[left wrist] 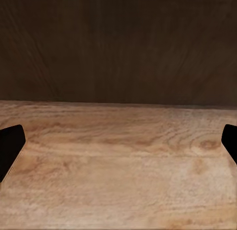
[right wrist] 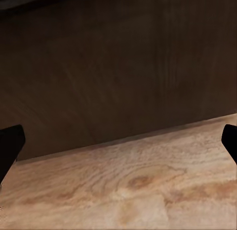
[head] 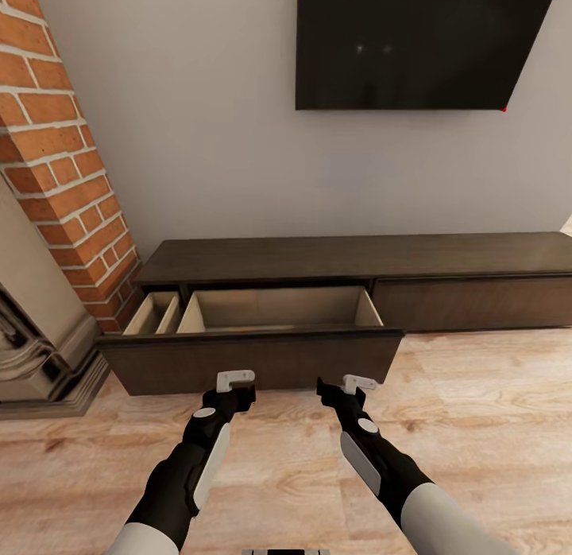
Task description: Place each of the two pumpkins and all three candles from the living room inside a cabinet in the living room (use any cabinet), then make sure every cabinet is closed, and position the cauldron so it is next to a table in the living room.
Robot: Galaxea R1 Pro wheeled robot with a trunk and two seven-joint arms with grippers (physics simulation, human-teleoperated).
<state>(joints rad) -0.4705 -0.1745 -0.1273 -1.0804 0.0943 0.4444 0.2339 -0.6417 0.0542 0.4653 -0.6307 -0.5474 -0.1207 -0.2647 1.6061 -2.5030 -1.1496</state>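
Cabinet [head: 357,257] sits against the far wall, long, low, dark brown. Its left-hand wide drawer [head: 278,310] is pulled out toward the robot, pale beige inside, nothing visible in it. A narrow compartment [head: 152,312] on the drawer's left is open too, same pale lining, with a divider. Drawer front [head: 254,362] is a plain dark panel, no handle, facing the arms. Right-hand drawer front [head: 473,302] is flush with the cabinet body, shut.

Left claw [head: 236,388] hangs just near of the open drawer front, left of centre, low over the floor. In the left wrist view the two dark fingertips [left wrist: 10,146] sit at opposite edges of the frame, so it's spread wide, nothing between them, dark drawer front ahead and wood floor [left wrist: 118,166] below.

Right claw [head: 340,386] is beside it to the right, also just near of the drawer front. Right wrist view: fingertips [right wrist: 9,143] far apart again, wide, holding nothing, dark panel ahead at a slant.

Around that: light wood plank floor, grey wall, black TV [head: 413,42] mounted above the cabinet's right half, brick column [head: 63,157] at far left with a pale ornate fireplace surround [head: 36,348] below it.
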